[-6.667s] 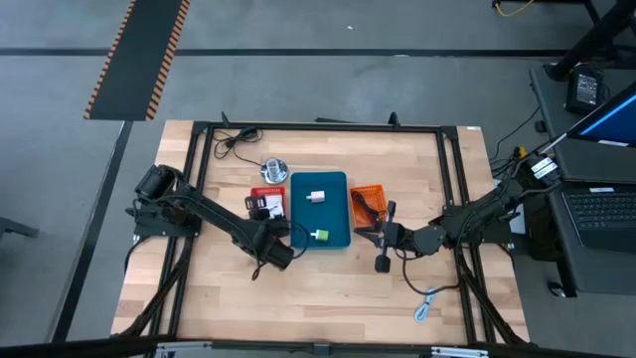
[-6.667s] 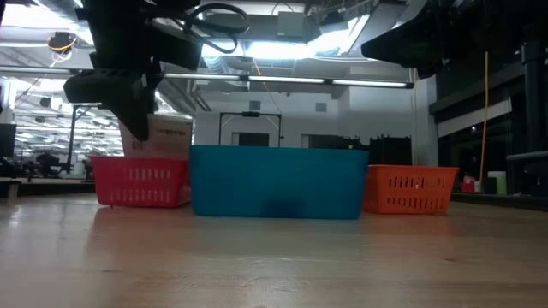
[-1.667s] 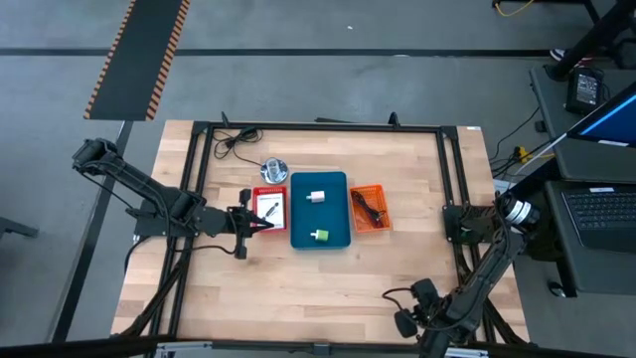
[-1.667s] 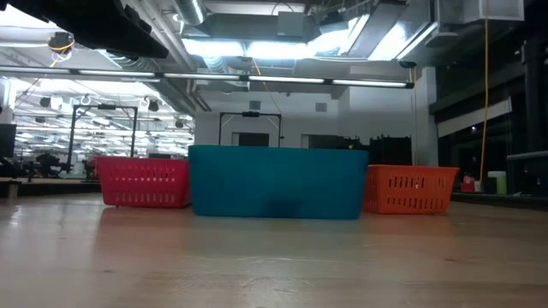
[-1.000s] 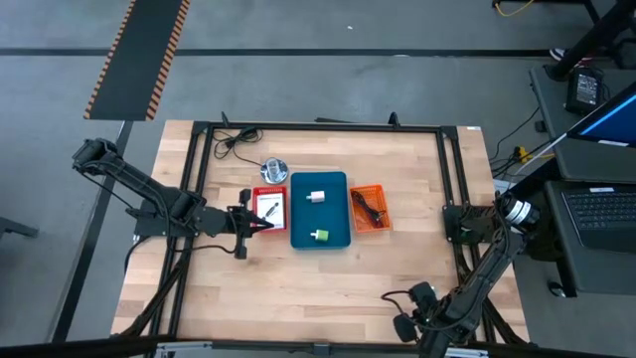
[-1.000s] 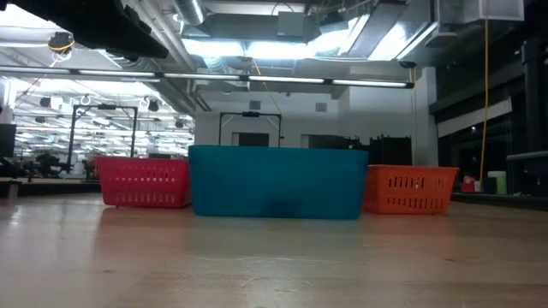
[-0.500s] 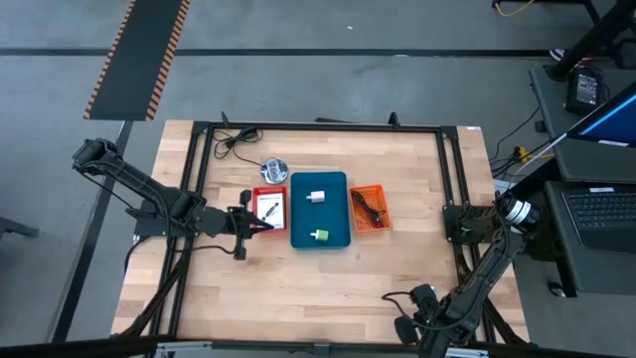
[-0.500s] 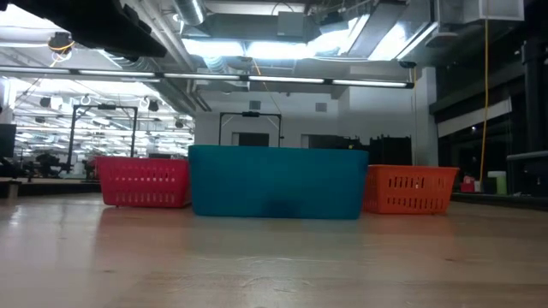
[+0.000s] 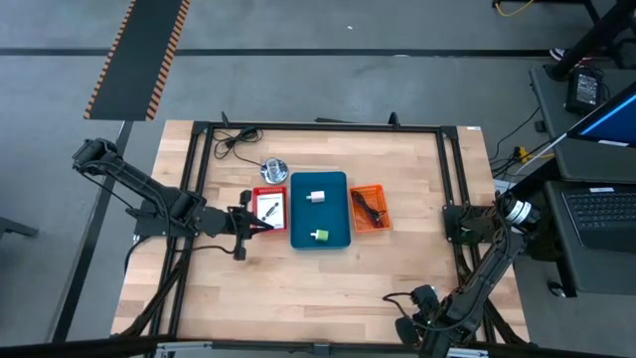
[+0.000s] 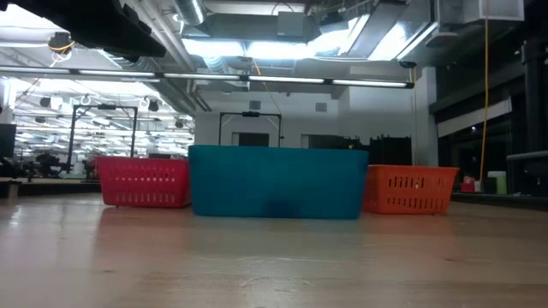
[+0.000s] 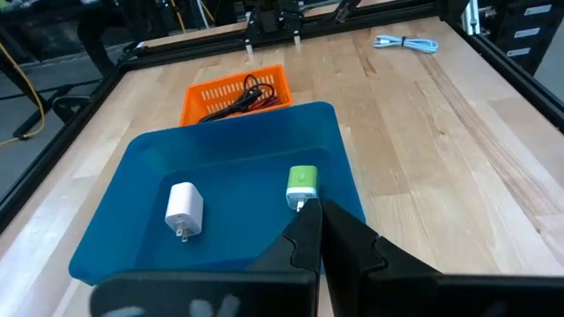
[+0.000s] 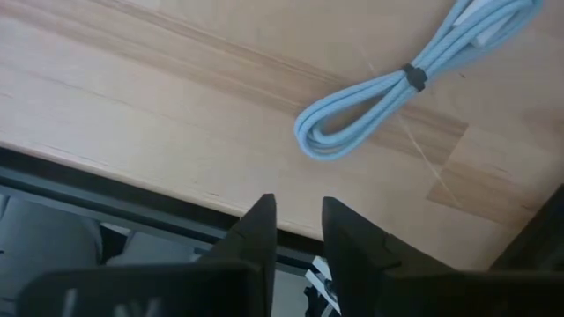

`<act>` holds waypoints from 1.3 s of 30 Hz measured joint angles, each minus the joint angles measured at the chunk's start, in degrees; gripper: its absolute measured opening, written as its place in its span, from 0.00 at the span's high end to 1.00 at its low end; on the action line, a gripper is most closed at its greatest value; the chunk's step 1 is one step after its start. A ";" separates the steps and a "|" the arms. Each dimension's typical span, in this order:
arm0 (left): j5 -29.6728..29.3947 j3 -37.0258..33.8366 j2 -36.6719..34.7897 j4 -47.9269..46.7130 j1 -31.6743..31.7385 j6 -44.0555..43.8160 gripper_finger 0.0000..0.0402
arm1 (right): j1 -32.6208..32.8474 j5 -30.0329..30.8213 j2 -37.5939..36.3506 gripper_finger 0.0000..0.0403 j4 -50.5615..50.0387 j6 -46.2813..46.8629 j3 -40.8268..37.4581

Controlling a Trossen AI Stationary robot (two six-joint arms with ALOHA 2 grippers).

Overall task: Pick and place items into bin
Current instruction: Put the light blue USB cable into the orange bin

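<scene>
Items already lie in three bins mid-desk: a smooth white charger block [image 11: 184, 211] and a green-white one [image 11: 301, 182] in the glossy blue bin [image 11: 132, 167], and black cables [image 11: 242, 94] in the slotted orange basket [image 11: 196, 99]. A banded pale-blue cable [image 12: 397, 92] lies coiled at the desk's near edge. Left gripper [image 11: 319, 211] has its fingers closed on nothing beside the red basket [image 9: 268, 206]. Right gripper [image 12: 295, 211], slightly parted, hangs empty past that edge.

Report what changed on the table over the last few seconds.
The left gripper let go of the white box in the red bin and drew back to that bin's outer side. The right gripper swung away from the orange bin to the table's edge, by the blue cable. Neither holds anything. The bins, white charger and green charger stayed put.
</scene>
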 joint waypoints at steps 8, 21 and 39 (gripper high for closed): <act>0.01 0.00 0.00 -0.02 0.00 -0.54 1.00 | -0.02 -1.77 -0.04 0.81 -0.78 1.22 -1.09; 0.01 0.02 0.00 -0.46 0.00 -0.87 0.99 | -0.23 -2.85 -0.04 0.81 8.13 2.50 -9.69; 1.51 0.02 0.00 -0.85 -0.02 -0.39 0.99 | -0.95 0.61 -0.04 0.81 3.28 2.35 -7.30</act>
